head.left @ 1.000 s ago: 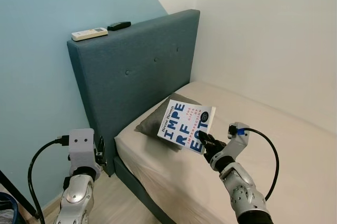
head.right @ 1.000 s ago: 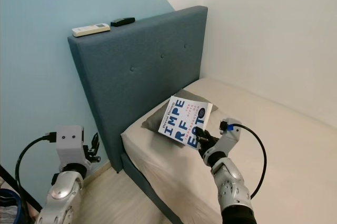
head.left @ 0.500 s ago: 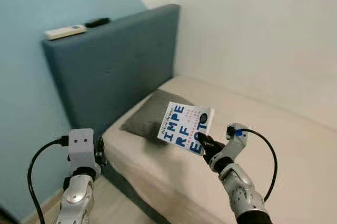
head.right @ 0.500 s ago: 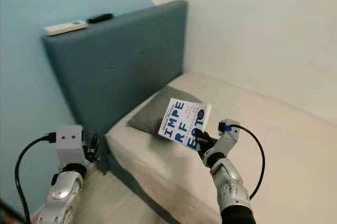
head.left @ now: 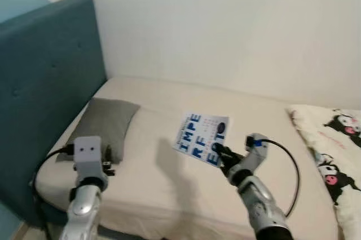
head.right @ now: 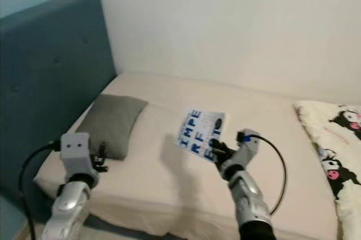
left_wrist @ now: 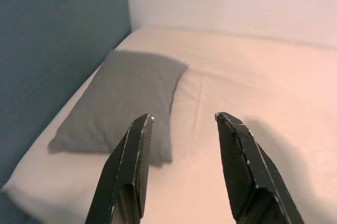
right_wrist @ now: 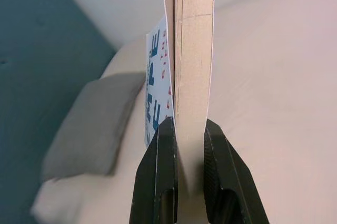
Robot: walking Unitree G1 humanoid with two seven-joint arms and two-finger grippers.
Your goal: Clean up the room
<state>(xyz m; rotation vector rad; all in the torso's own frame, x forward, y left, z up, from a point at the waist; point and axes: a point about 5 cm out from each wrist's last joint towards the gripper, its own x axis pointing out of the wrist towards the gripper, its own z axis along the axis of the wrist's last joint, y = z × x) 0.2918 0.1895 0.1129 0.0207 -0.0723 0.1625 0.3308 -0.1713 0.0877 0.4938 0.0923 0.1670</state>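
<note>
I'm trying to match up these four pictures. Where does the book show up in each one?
Left eye: book at centre, held up over the bed.
Right eye: book at centre, just above the right gripper.
Left wrist: not in it.
Right wrist: book edge-on between the fingers.
Shared landmark: grey pillow, in all four.

The head camera swings to the robot's right: the headboard [head.left: 45, 82] slides toward the left edge and part of its top leaves view. More of the bed [head.left: 248, 110] comes into view, along with a cartoon-printed blanket [head.left: 333, 150] at the right. The grey pillow [head.left: 104, 124] now shows whole.
</note>
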